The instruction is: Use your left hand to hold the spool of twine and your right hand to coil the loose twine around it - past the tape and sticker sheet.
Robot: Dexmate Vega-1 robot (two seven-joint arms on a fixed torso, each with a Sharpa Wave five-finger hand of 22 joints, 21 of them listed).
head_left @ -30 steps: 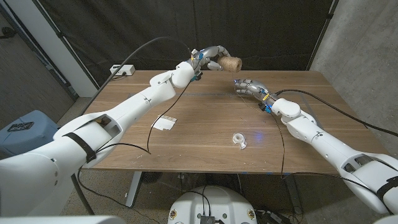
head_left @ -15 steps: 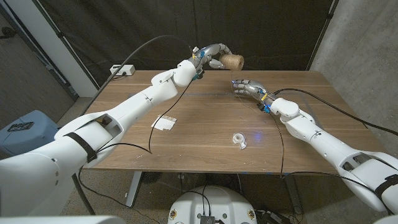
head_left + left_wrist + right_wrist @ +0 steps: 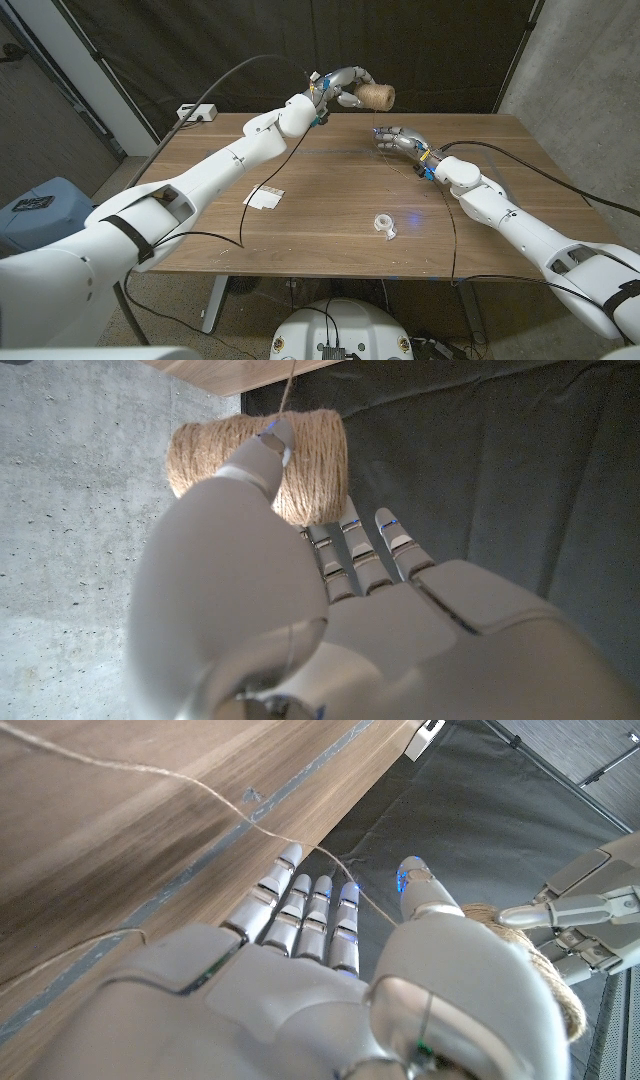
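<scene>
My left hand (image 3: 338,88) holds the twine spool (image 3: 376,97) in the air past the table's far edge; the thumb (image 3: 262,448) presses on the wound jute spool (image 3: 300,470). A strand (image 3: 290,380) leaves the spool toward the table. My right hand (image 3: 396,137) hovers just below and right of the spool, fingers toward it. Loose twine (image 3: 170,782) runs over the wood and in between that hand's fingers (image 3: 300,910) and thumb, but it is not held. The left hand (image 3: 590,915) and spool (image 3: 560,995) sit beyond the thumb. The tape roll (image 3: 385,222) and sticker sheet (image 3: 264,197) lie nearer me.
A white box (image 3: 197,113) with a cable sits at the table's back left corner. Black cables (image 3: 243,215) trail over the table (image 3: 330,250) near each arm. A blue bin (image 3: 35,205) stands on the floor at the left. A dark curtain hangs behind.
The left hand has carried the spool slightly up and to the right. The right hand has crept a little farther from me, toward the spool.
</scene>
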